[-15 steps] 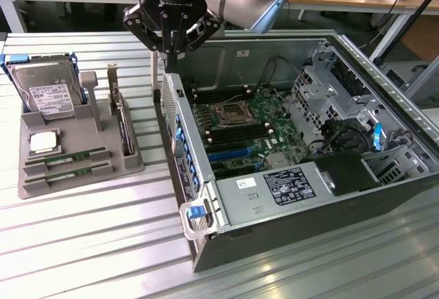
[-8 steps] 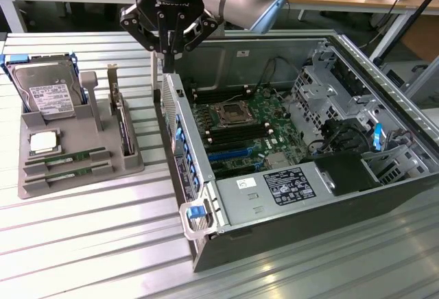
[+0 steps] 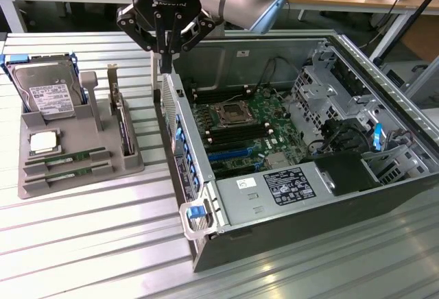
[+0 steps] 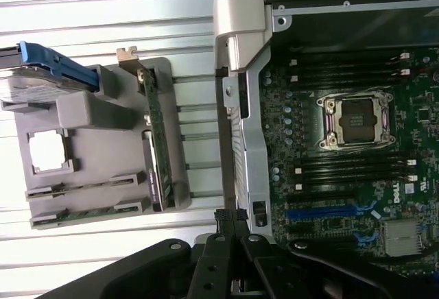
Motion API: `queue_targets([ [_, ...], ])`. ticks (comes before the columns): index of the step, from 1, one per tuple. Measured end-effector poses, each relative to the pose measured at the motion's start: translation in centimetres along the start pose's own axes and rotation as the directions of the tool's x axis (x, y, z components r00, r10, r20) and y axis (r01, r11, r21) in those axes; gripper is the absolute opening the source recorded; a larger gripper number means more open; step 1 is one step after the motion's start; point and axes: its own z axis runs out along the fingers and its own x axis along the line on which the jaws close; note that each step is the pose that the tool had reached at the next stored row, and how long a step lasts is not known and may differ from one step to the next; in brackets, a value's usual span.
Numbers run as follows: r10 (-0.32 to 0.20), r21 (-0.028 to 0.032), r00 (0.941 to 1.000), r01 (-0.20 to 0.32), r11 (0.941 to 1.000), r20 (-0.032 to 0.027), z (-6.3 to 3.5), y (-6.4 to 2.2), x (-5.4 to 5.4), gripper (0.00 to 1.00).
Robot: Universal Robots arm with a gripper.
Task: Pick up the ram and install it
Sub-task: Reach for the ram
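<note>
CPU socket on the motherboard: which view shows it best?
The wrist view. It looks almost straight down on the CPU socket, so its metal frame and dark centre show squarely and unobstructed. The exterior view shows the socket at a slant, between the memory slots.

– Does any lettering read clearly?
– White letters spell "DELL" on the green motherboard (image 4: pixel 343 193) inside the open grey metal computer case (image 4: pixel 240 107).
– Anything on the arm?
– The black gripper (image 3: pixel 164 53) carries a white "ROBOTIQ" mark on its body.
– And the stickers?
– The black label (image 3: pixel 289 186) on the silver power-supply housing (image 3: pixel 236 208) and the white label (image 3: pixel 51 100) on the silver hard drive (image 3: pixel 41 76) are too small to read.
</note>
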Motion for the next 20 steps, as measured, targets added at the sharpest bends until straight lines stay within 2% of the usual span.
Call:
queue_targets([
  [20, 0.000, 0.0000, 1.0000, 0.000, 1.0000, 0.0000, -0.02, -0.06, 0.75, 0.11],
])
